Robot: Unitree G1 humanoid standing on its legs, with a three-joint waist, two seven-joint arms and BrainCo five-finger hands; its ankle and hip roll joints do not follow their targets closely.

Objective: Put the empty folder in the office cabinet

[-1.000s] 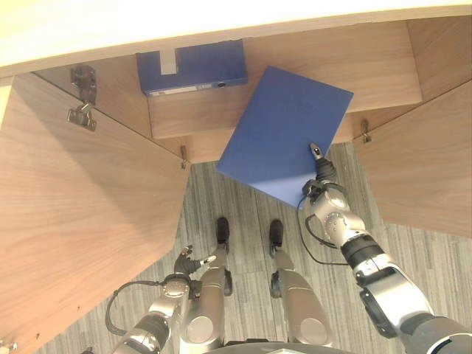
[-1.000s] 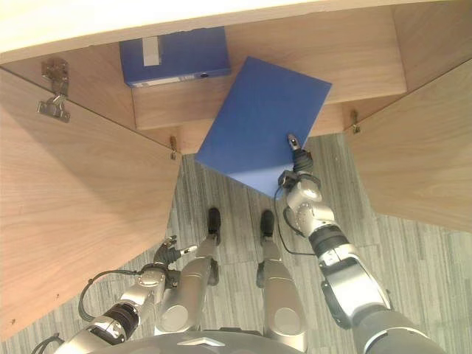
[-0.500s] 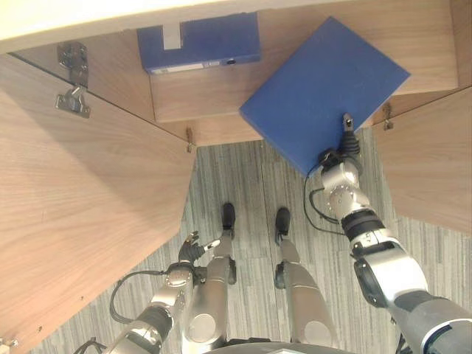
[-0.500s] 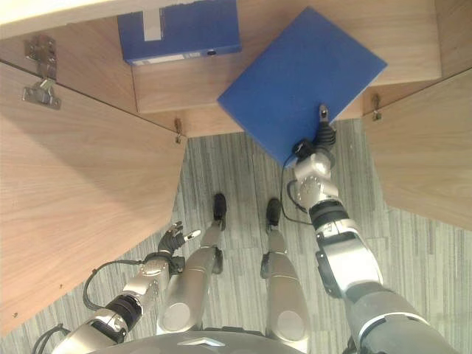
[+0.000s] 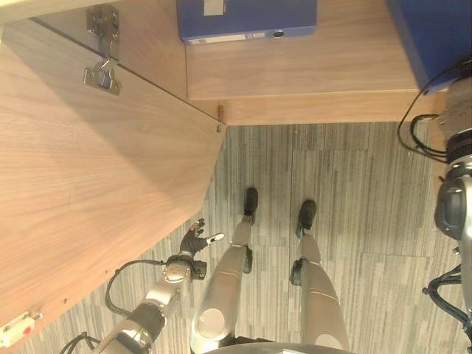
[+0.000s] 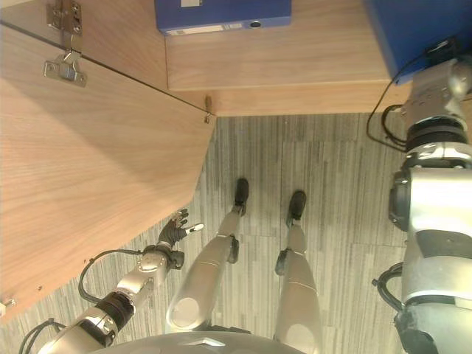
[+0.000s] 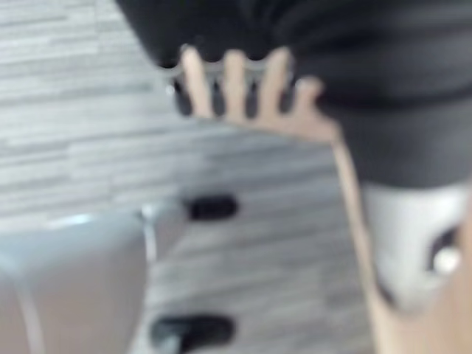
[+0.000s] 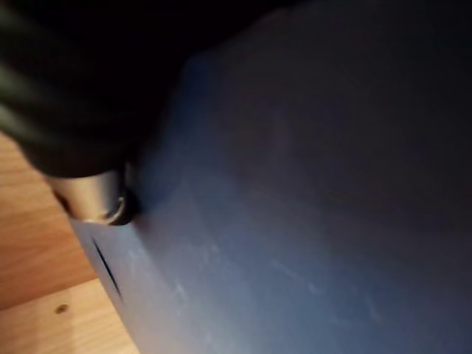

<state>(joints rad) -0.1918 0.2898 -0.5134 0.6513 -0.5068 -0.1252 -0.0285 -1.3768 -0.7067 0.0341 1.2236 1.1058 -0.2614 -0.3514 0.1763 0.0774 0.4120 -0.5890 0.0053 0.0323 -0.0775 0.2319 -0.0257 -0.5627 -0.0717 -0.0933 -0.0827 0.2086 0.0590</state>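
Note:
The blue folder (image 6: 409,29) lies flat over the cabinet's wooden shelf (image 5: 310,66) at the far right, partly cut off by the view's edge. My right hand (image 8: 94,200) holds its near edge, with one silver finger pressed on the folder's surface (image 8: 310,192); the rest of the hand is hidden under it. My right wrist (image 6: 436,88) rises to the folder from below. Low on the left, my left hand (image 5: 193,242) hangs beside the open door with straight fingers (image 7: 234,88) and holds nothing.
A second blue binder (image 5: 247,15) lies on the shelf at the back, left of the folder. The cabinet's left door (image 5: 96,184) stands wide open with its metal hinge (image 5: 103,51) showing. Grey striped carpet (image 6: 332,184) lies in front.
The camera has shifted toward the cabinet. My right hand has carried the folder further right and deeper over the shelf. The left hand has stayed low.

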